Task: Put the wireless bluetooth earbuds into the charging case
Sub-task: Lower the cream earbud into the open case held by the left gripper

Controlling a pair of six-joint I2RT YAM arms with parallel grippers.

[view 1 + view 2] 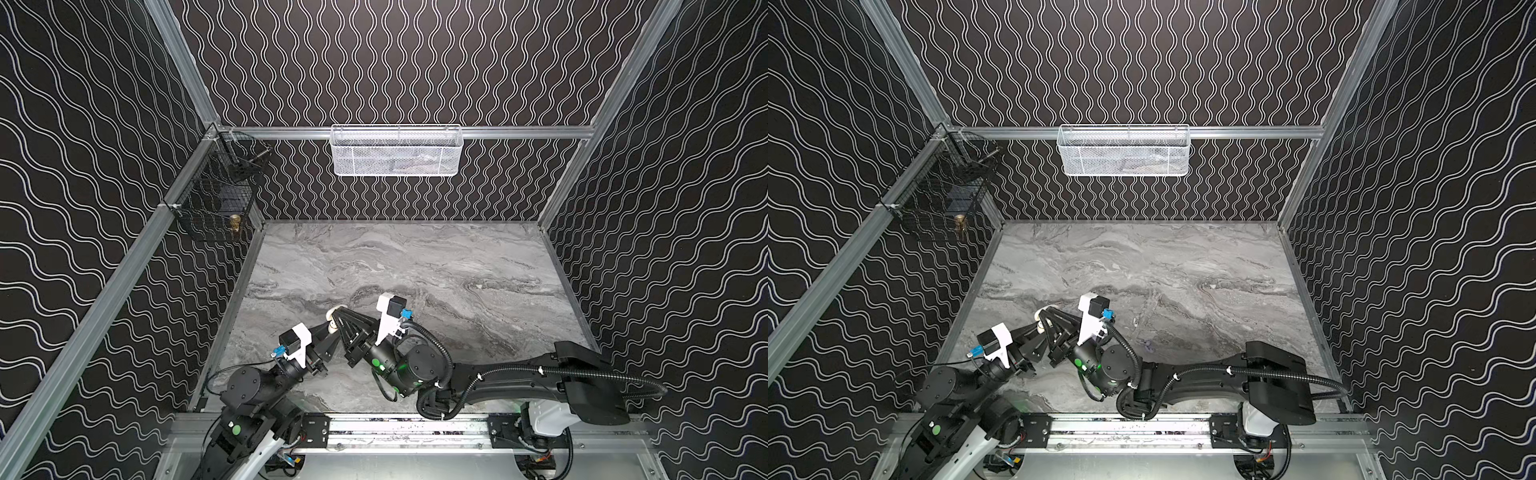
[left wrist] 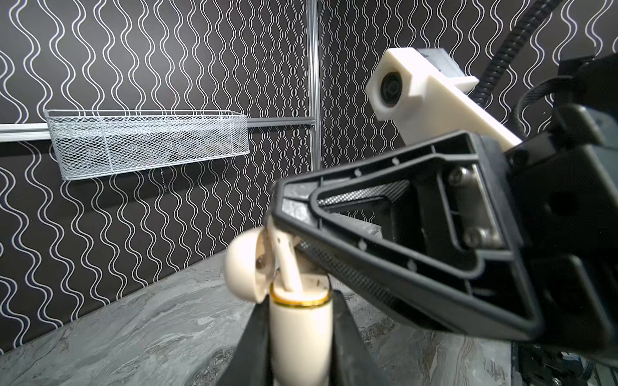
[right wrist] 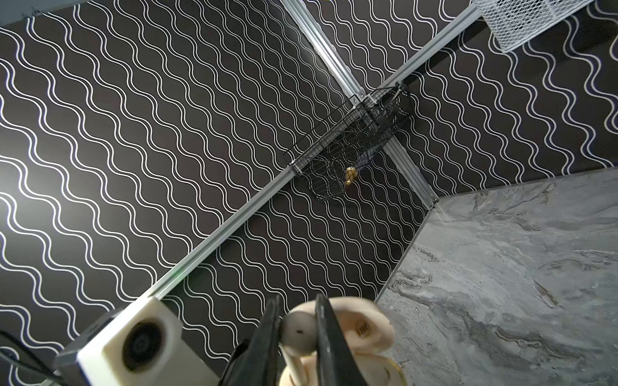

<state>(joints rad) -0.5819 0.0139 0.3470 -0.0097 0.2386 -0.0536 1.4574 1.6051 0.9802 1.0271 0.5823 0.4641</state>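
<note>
Left wrist view, entry one: a cream, smooth plastic charging case [image 2: 299, 334] with a gold band at its mouth. It stands upright with its hinged lid [image 2: 240, 267] swung open. The left gripper [image 2: 301, 354] is clamped on the case body and appears to hold it off the grey marble-patterned tabletop [image 2: 133, 334].

Entry two: a cream stemmed plastic earbud [image 3: 299, 331], pinched at the head between the black fingers of the right gripper [image 3: 297, 320]. Its stem angles down into the case mouth with the head standing proud, so it is judged not yet seated.

Hazards:
- The stem enters tilted, so a push along this line could jam it on the socket rim or lever the case out of the left grip.
- Letting go too early could let the earbud tip out and fall to the tabletop.
- The open lid sits just beside a right finger, and a sideways drift could knock it.

Pose, in both top views: both arms reach in from the near rail. The right forearm crosses the middle toward the left. The two grippers meet tip to tip left of centre, the right one over the case.
</note>
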